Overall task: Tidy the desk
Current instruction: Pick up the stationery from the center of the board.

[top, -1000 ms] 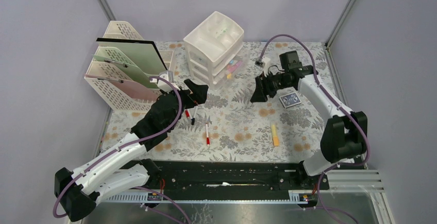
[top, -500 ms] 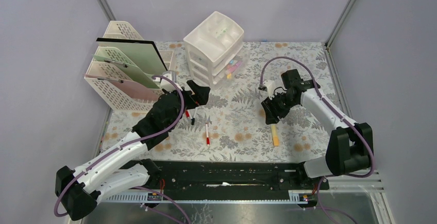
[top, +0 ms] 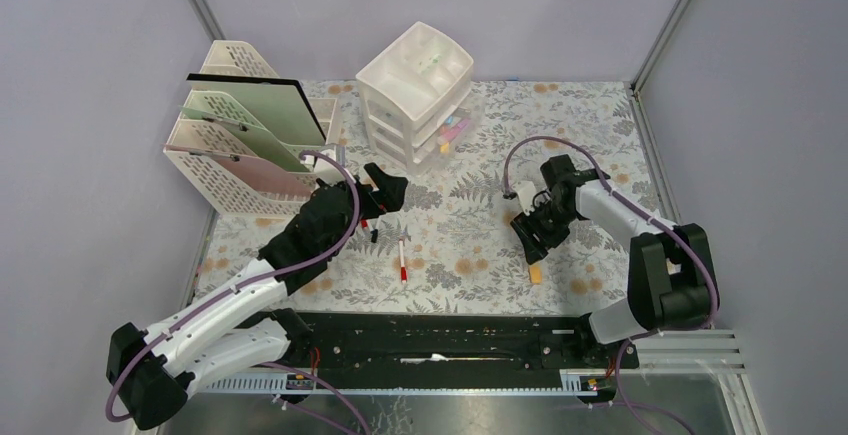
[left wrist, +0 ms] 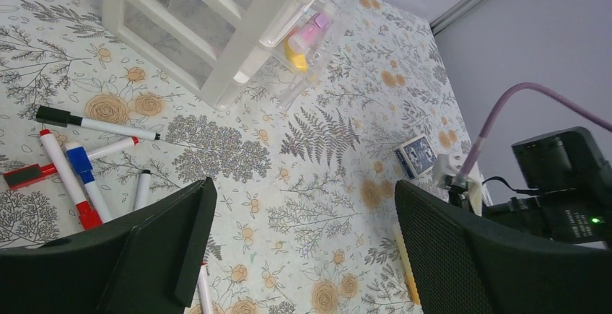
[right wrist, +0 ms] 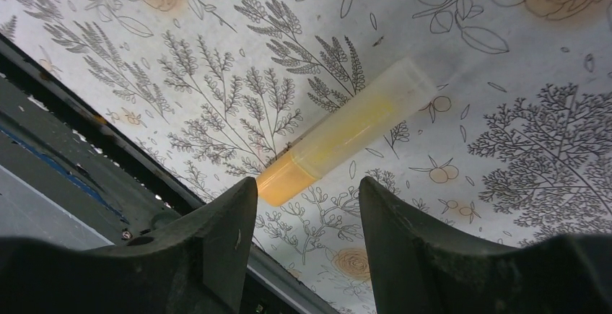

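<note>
The desk (top: 470,255) lies flat beneath both arms, bearing a white drawer unit (top: 415,90); left gripper (top: 386,187) spread wide above loose markers (left wrist: 66,177); right gripper (top: 531,242) parted over a yellow highlighter (right wrist: 346,141), gripping nothing.

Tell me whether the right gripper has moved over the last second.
Yes. The right gripper came nearer the yellow highlighter, away from the drawer unit.

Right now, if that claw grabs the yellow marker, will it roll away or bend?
It would probably roll if nudged sideways: the marker looks round and smooth, and it lies flat on the desk. It is likely stiff, being a straight plastic tube with a cap, so it shouldn't bend. It may pivot or slip, since the right gripper stands open over its orange end, not its middle.
</note>
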Controlling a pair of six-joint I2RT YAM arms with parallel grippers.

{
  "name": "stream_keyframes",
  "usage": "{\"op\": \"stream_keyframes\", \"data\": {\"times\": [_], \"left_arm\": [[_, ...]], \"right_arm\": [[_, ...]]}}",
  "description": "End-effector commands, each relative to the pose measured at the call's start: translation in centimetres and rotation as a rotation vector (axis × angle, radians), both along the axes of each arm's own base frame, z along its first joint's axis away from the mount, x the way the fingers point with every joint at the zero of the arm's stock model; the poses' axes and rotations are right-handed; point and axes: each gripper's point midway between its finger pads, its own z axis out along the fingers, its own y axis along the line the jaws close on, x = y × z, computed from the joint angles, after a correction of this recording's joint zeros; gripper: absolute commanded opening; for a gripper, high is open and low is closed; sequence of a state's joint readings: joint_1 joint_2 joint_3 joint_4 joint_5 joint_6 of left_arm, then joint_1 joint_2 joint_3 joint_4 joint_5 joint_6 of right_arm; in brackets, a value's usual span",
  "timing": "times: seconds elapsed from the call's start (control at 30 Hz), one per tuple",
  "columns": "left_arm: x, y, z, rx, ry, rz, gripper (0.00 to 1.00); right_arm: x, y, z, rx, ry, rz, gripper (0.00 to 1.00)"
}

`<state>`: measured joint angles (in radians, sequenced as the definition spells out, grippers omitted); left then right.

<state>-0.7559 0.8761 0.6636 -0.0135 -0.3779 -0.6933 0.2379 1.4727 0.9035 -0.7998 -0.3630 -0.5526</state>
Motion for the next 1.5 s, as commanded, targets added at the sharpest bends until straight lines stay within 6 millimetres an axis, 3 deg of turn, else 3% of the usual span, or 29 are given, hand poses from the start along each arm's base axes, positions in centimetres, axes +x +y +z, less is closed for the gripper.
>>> {"op": "stream_keyframes", "data": {"times": [0.0, 0.53, 0.8, 1.0, 1.3, 1.47], "left_arm": [[0.0, 0.1, 1.4, -0.048, -0.034, 0.006, 0.99], [0.4, 0.3, 0.8, -0.033, -0.029, 0.022, 0.99], [0.9, 0.5, 0.7, -0.021, -0.037, 0.035, 0.99], [1.3, 0.6, 0.5, 0.002, -0.040, 0.039, 0.99], [2.0, 1.2, 0.9, 0.032, -0.055, 0.049, 0.99], [2.7, 1.4, 1.4, 0.048, -0.061, 0.050, 0.99]], "right_arm": [[0.2, -0.2, -1.2, -0.029, 0.013, -0.014, 0.61], [1.5, -0.5, -4.0, -0.153, 0.008, -0.067, 0.59], [1.7, -1.9, -4.7, -0.256, -0.012, -0.079, 0.49], [2.4, -2.3, -4.8, -0.293, -0.021, -0.091, 0.35], [4.9, -1.1, -2.4, -0.237, -0.084, -0.061, 0.05], [7.3, 0.6, 0.4, -0.166, -0.132, -0.014, 0.00]]}}
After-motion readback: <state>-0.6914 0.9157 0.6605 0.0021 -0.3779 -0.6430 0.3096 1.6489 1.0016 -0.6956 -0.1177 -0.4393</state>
